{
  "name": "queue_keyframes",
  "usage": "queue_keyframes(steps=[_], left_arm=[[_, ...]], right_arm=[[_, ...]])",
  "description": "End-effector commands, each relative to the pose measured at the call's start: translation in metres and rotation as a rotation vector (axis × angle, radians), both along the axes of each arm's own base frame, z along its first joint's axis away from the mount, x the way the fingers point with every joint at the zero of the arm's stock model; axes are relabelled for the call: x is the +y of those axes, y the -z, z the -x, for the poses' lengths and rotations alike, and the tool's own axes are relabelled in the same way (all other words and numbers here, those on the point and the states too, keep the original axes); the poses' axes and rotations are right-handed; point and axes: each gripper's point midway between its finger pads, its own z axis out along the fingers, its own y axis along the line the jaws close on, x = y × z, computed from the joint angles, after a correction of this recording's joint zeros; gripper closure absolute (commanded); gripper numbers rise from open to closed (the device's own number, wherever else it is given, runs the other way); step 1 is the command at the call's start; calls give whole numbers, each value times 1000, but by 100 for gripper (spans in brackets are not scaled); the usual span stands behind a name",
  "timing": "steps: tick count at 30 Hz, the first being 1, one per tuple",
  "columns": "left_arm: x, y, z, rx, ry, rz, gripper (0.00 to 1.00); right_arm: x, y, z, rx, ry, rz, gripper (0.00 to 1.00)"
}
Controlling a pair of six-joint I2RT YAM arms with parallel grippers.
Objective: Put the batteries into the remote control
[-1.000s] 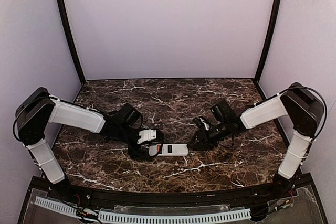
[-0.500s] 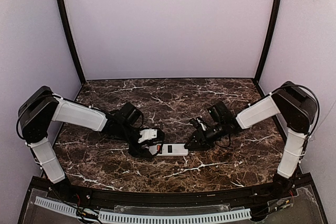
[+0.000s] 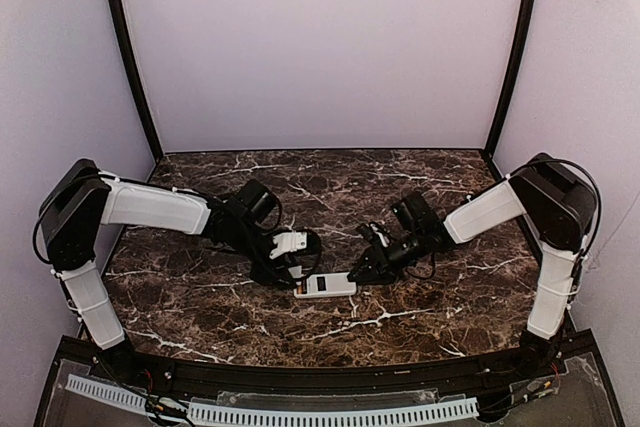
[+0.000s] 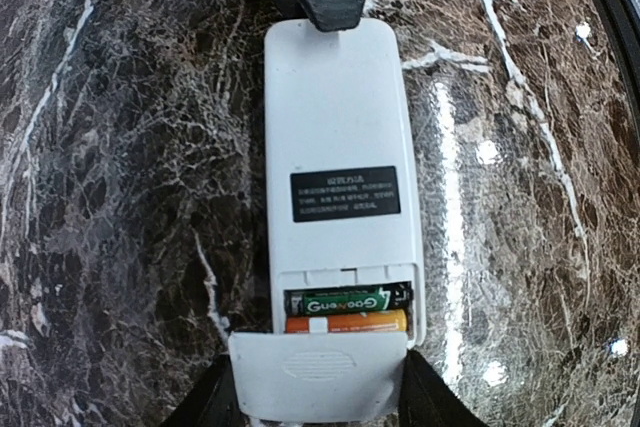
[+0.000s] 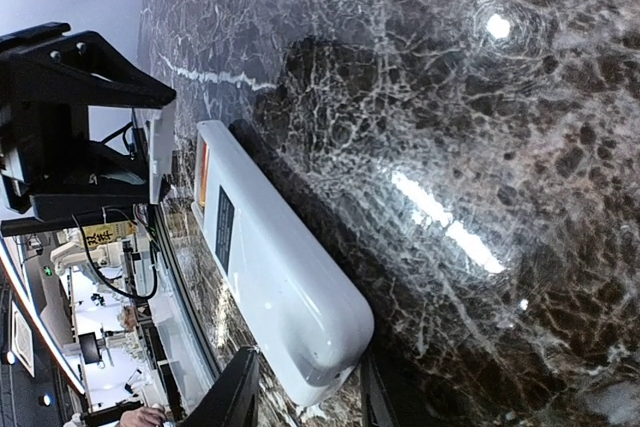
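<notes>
Remote control (image 4: 340, 127), one: flat white plastic slab with rounded corners, lying back-up on the bench (image 4: 120, 147) and reaching straight out from the left hand (image 4: 318, 392) to the right hand (image 5: 308, 372), one end at each. Label (image 4: 345, 193), one: dark rectangle with fine white print, midway along the remote's back. Compartment (image 4: 345, 277), one: open rectangular recess at the end nearest the left hand. Batteries (image 4: 348, 300), two: slim cylinders seated side by side across that recess, the one farther from the left hand glossy dark green and black with pale lettering, the nearer being the orange battery (image 4: 346, 322). Cover (image 4: 318, 372), one: white plastic plate with a faint ribbed oval patch, lying between the left hand's two dark fingers (image 4: 210, 402), its far edge at the mouth of the compartment. The fingers sit close against its two sides at a middling spread; whether they pinch it cannot be told. Right hand: two black fingers set narrow, with the remote's rounded far end between them; whether that is a grip or mere contact cannot be told. Bench, one: glossy dark brown marble-pattern surface with white veins and bright glare spots. Arms (image 3: 150, 207), two: smooth white shells with black joints.
</notes>
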Motion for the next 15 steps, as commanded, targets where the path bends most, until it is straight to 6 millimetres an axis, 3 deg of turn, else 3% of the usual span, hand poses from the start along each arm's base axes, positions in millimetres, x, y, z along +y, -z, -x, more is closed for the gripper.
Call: queue_keyframes(steps=[1,10,15], left_arm=[[2,-8,0,37,-39,-83,58],[-9,-5,3,68,-19,-182,56],[-6,-4,9,92,-26,-223,56]], right_arm=[[-2,7,-4,-7,-1,17,66],[-3,8,-5,3,1,3,67],[-4,6,-6,4,8,-5,68]])
